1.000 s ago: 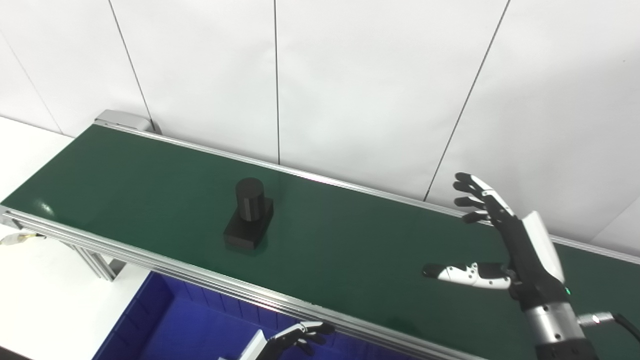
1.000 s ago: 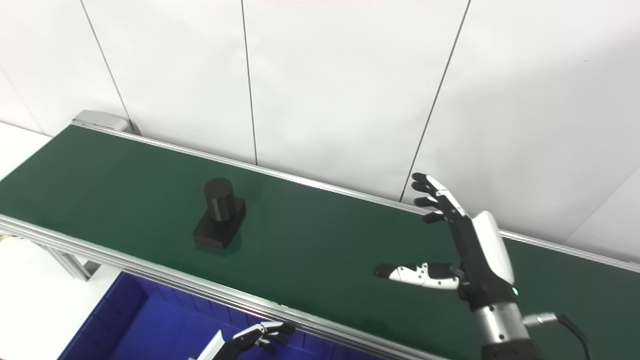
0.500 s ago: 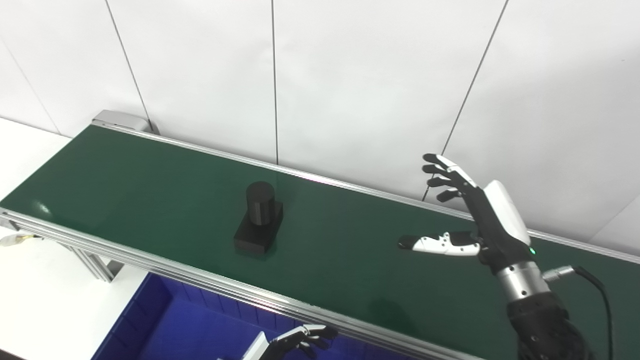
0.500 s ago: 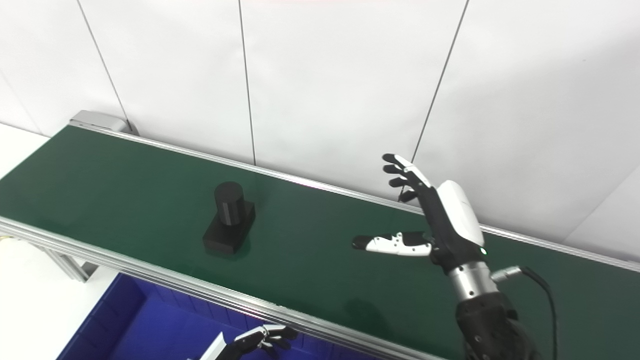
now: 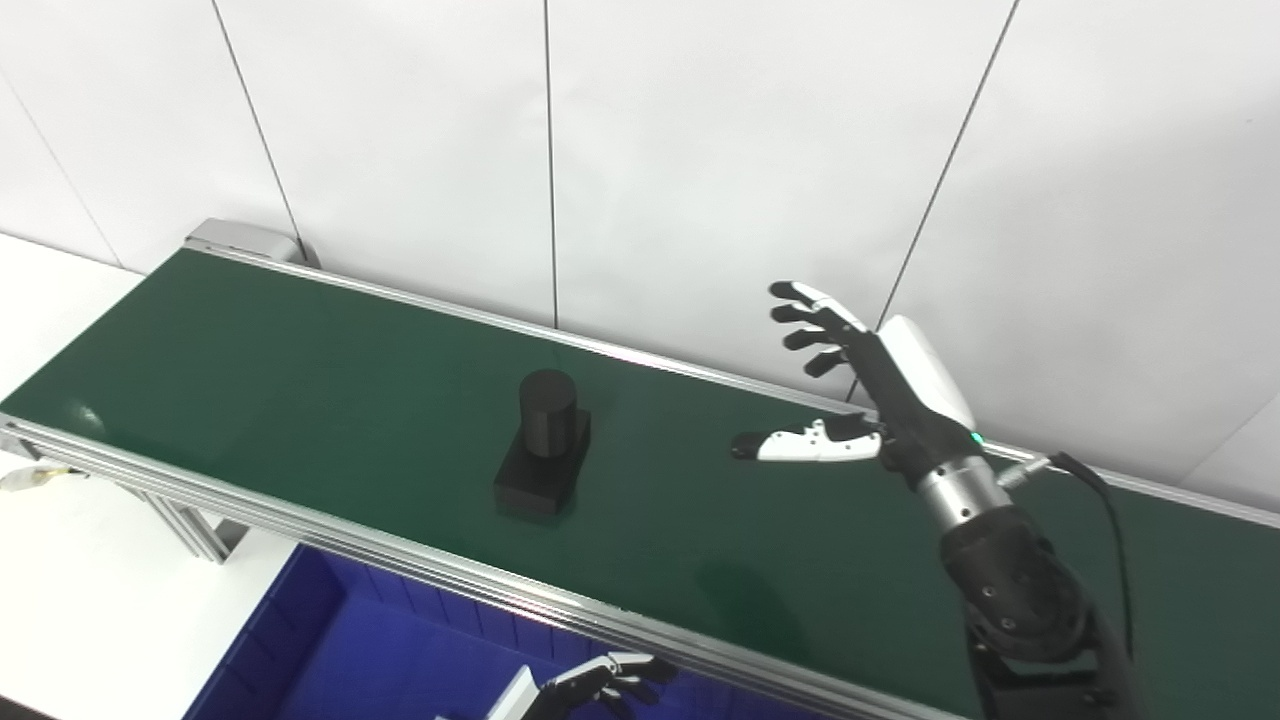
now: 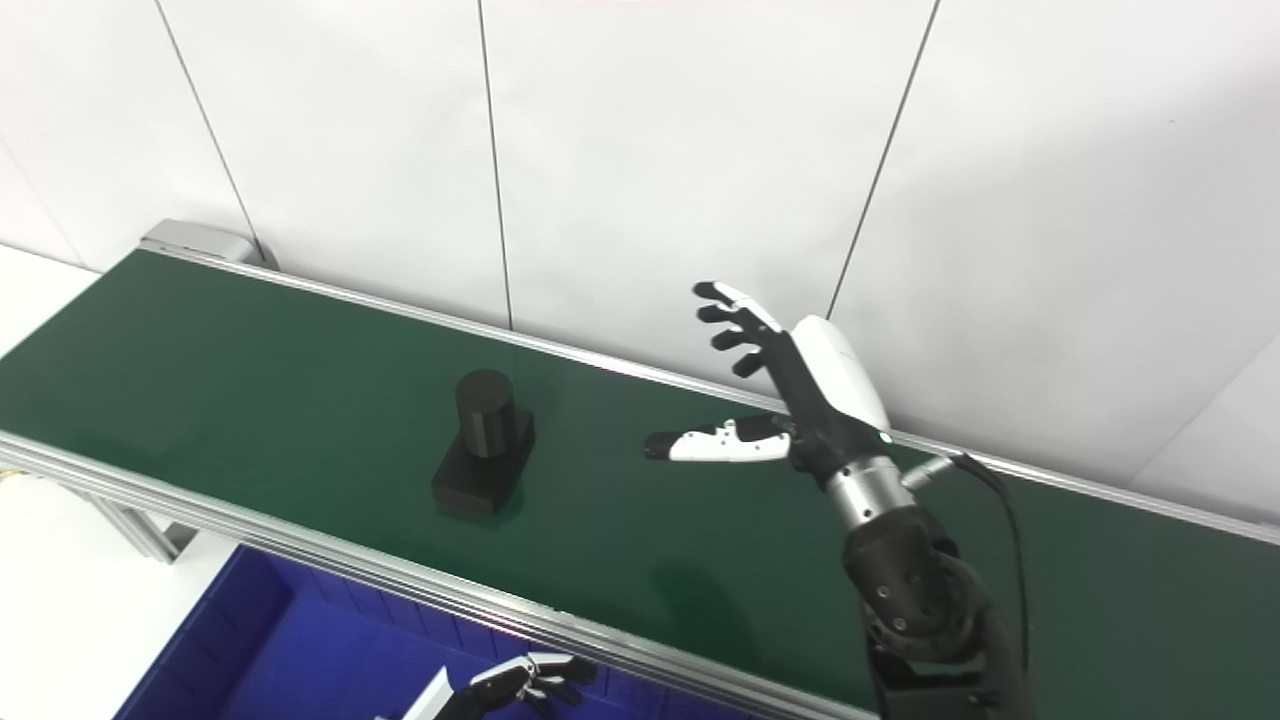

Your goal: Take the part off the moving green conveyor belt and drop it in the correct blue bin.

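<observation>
Approach step: right hand (image 5: 880, 400) hovering wide open, empty, above conveyor belt (image 5: 300, 370). Part (image 5: 543, 443) sitting upright mid-belt, at hand's 9 o'clock, well apart. Next: descending and closing around the cylinder. Left hand (image 5: 600, 685) curled, empty, over blue bin (image 5: 330, 650).

Left hand (image 5: 590, 685) and blue bin (image 5: 330, 650) cut off below.

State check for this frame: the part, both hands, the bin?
black part: upright on the green belt, untouched
right hand: open, above the belt, apart from the part
left hand: low over the blue bin, fingers curled, holding nothing
</observation>
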`<action>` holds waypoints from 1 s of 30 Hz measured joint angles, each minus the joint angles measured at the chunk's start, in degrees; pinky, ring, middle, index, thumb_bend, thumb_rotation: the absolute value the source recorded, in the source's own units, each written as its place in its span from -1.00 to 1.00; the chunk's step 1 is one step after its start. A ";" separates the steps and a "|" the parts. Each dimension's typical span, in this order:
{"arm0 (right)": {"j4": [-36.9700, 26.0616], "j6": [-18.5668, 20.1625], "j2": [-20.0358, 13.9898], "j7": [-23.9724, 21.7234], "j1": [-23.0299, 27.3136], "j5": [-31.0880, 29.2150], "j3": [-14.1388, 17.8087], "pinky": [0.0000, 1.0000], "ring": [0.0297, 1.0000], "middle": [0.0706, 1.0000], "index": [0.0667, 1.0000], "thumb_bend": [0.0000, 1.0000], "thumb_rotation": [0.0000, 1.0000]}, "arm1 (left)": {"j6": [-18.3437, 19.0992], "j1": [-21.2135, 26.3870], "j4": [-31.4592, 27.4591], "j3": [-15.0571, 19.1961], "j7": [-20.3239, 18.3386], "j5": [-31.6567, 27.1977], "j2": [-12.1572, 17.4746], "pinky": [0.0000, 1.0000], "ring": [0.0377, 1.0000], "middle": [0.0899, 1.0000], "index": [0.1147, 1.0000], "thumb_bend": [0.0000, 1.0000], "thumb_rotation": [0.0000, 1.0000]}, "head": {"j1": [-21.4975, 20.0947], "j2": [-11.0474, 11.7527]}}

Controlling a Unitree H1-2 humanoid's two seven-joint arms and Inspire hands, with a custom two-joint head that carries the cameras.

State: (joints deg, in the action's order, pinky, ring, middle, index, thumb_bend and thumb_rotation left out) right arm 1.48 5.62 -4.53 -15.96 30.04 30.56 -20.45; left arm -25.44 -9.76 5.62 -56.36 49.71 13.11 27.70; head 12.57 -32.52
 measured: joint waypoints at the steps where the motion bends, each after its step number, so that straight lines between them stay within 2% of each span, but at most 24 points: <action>1: 1.09 0.03 0.22 0.04 0.54 0.25 -0.30 0.27 0.48 0.60 0.76 0.76 -0.19 | 0.00 0.11 0.00 -0.17 0.18 0.02 0.01 0.15 0.36 0.48 0.47 1.00 -0.23 | 0.00 0.00; 10: 7.51 0.01 1.89 0.79 3.48 1.46 -3.09 0.24 0.48 0.63 0.76 0.79 -0.13 | 0.00 0.60 0.08 -1.37 1.62 0.04 0.09 0.14 0.33 0.46 0.46 1.00 -0.24 | -0.70 0.09; 16: 10.39 0.02 3.63 0.99 3.77 2.49 -4.62 0.29 0.53 0.67 0.75 0.78 -0.10 | 0.00 0.77 0.15 -1.91 2.28 0.04 0.18 0.15 0.33 0.47 0.47 1.00 -0.25 | -1.75 -0.09; 24: 14.65 0.02 4.77 1.18 5.34 4.01 -6.79 0.28 0.52 0.68 0.75 0.74 -0.16 | 0.00 0.93 0.17 -2.69 3.40 0.88 1.15 0.14 0.32 0.46 0.47 1.00 -0.21 | -2.63 -0.53; 30: 21.42 0.01 6.36 1.76 7.38 4.25 -7.55 0.36 0.60 0.72 0.76 0.75 -0.15 | -0.02 0.97 0.14 -4.25 5.04 2.61 1.94 0.12 0.31 0.44 0.47 1.00 -0.19 | -2.90 -0.88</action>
State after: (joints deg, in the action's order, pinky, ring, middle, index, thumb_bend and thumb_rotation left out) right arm 22.90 5.63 1.84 -14.20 37.42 34.81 -28.00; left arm -25.46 -8.78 5.76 -60.61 54.75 15.73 29.64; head 9.67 -33.40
